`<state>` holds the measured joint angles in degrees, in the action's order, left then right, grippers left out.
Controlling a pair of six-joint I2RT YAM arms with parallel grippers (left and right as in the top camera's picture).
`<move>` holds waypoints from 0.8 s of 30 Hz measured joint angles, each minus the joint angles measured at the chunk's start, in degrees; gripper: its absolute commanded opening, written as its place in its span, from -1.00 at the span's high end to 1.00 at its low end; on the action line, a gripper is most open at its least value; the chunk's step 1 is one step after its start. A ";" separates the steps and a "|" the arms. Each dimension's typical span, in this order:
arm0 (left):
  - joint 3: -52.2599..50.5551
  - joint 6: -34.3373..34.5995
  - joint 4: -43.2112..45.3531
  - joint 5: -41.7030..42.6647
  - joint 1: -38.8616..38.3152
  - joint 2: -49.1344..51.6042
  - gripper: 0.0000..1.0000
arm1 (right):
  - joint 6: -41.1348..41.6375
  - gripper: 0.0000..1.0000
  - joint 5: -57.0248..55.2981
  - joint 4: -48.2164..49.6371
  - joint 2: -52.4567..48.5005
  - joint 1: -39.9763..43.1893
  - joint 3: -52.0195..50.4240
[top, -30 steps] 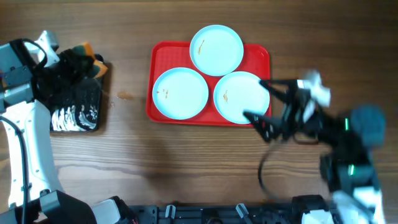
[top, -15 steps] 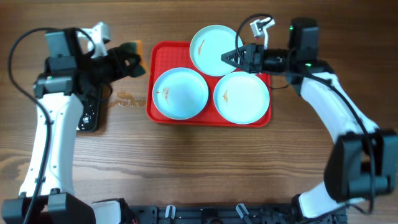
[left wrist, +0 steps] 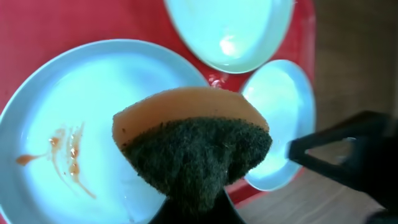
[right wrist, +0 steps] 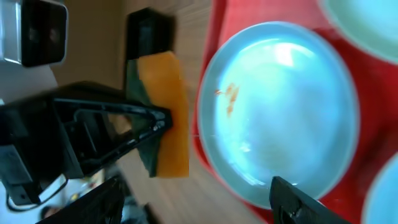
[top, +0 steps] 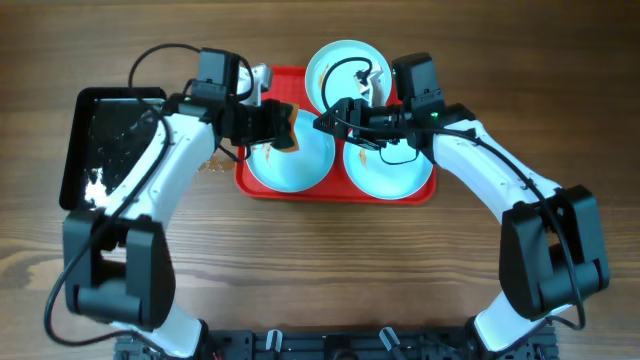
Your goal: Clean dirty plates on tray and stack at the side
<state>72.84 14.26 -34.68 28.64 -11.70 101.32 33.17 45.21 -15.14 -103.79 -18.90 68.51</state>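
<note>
Dirty plates (top: 325, 70) sit three together on the red tray (top: 244, 184). Left gripper (top: 278, 126) pinches an orange-and-green sponge (left wrist: 193, 143) just above the tray's front-left plate (top: 297, 165) (brown smears on it). Right gripper (top: 335, 118) hovers over the tray's middle, jaws spread wide.

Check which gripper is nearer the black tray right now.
Left. The left gripper, shut on the sponge, hangs over the left plate on the red tray, right of the black tray. The right gripper sits farther right, over the red tray's middle.
</note>
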 measured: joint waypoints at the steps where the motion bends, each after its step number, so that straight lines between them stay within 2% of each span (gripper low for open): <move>1: 0.00 0.00 0.33 -0.35 -0.04 0.70 0.92 | 0.00 -0.57 -0.90 -0.04 0.00 0.00 0.00; 4: 0.00 0.00 0.92 -1.14 -0.04 2.93 0.85 | 0.04 -0.61 -3.56 -0.63 0.00 0.00 0.00; 5: 0.00 0.00 0.87 -1.49 -0.04 3.48 0.79 | 0.02 -0.55 -4.83 -1.25 0.00 0.00 0.00; 7: 0.00 -0.09 0.83 -2.75 -0.04 4.48 0.78 | 0.00 -0.32 -7.06 -2.21 0.00 -0.04 0.00; 9: 0.00 0.00 0.83 -4.24 -0.04 5.27 0.87 | 0.00 -0.01 -10.75 -2.86 0.00 -0.15 0.00; 12: 0.00 -0.07 1.11 -5.49 -0.04 6.03 0.92 | -0.46 0.32 -14.97 -2.89 0.00 -0.81 0.00; 18: 0.00 0.00 1.55 -6.36 -0.04 6.75 0.91 | -1.11 0.22 -21.62 -3.85 -0.11 -3.48 0.57; 21: 0.00 -0.02 1.68 -6.49 -0.04 6.75 0.90 | -1.99 0.18 -22.99 -10.16 -1.07 -3.85 4.26; 24: 0.00 0.00 1.77 -6.54 -0.04 6.75 0.89 | -4.61 0.14 -24.50 -19.15 -4.52 -3.82 13.25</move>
<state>72.84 14.26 -32.91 22.11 -11.75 108.07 28.56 20.71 -34.28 -108.31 -22.72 81.76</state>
